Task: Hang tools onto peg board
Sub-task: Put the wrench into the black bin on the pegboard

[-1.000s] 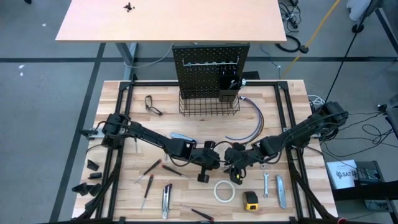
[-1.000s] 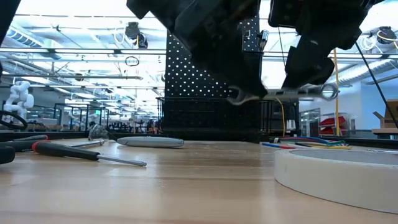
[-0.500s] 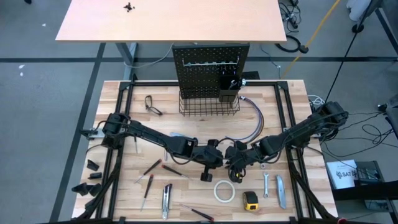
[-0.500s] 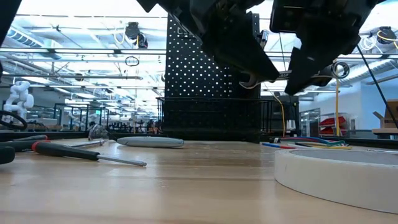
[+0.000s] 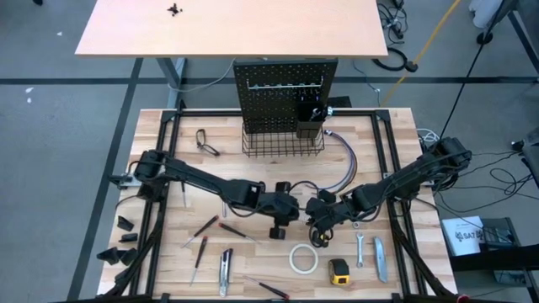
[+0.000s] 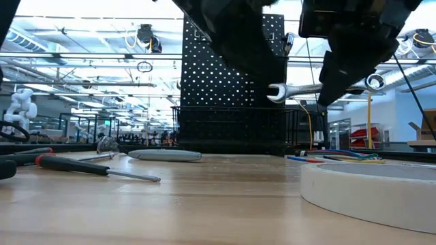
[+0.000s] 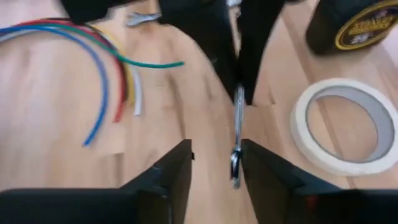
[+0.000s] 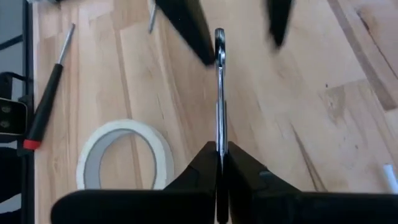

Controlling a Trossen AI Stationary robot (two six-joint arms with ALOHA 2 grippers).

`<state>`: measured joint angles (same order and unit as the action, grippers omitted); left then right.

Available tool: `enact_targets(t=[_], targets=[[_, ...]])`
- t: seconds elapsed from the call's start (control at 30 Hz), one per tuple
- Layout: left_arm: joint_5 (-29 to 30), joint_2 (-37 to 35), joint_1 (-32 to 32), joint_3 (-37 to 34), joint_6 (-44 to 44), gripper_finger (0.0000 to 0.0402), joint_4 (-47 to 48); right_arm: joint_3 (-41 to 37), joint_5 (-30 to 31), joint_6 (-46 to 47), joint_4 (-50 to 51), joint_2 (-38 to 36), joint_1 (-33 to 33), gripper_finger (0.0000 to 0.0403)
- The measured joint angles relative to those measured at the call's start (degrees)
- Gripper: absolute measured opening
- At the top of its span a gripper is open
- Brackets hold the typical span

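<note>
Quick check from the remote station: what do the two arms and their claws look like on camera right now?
Both arms are dark, jointed, slim links reaching in from the table's side edges. The left claw has two broad, flat black fingers with squared tips. The right claw has matching black fingers. No markings on the arms are legible.

Wrench (image 7: 237, 138) between open pincer (image 7: 214, 163) fingers (tape roll (image 7: 346, 126) beside).
</note>
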<state>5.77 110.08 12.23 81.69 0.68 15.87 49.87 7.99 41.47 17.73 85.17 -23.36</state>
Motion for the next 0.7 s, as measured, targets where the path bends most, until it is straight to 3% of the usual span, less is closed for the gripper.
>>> enact_targets(t=[0.23, 0.43, 0.57, 0.7], targets=[[0.88, -9.29, -0.28, 0.02, -0.41, 0.0176, 5.41, 0.00, 2.62, 0.39, -0.61, -0.90, 0.03, 0.0006], [6.55, -18.79, -1.14, -2.73, -1.66, 0.0178, 6.73, 0.00, 6.60, -0.71, -6.63, -4.57, 0.23, 0.0006], [7.45, -26.26, -2.12, -8.83, -3.28, 0.0178, 0.73, 0.00, 9.64, -2.29, -10.56, -7.82, 0.70, 0.0006], [7.90, -33.18, -2.58, -17.99, -5.20, 0.0178, -15.14, 0.00, 12.96, -5.89, -16.43, -10.15, 0.86, 0.0006]])
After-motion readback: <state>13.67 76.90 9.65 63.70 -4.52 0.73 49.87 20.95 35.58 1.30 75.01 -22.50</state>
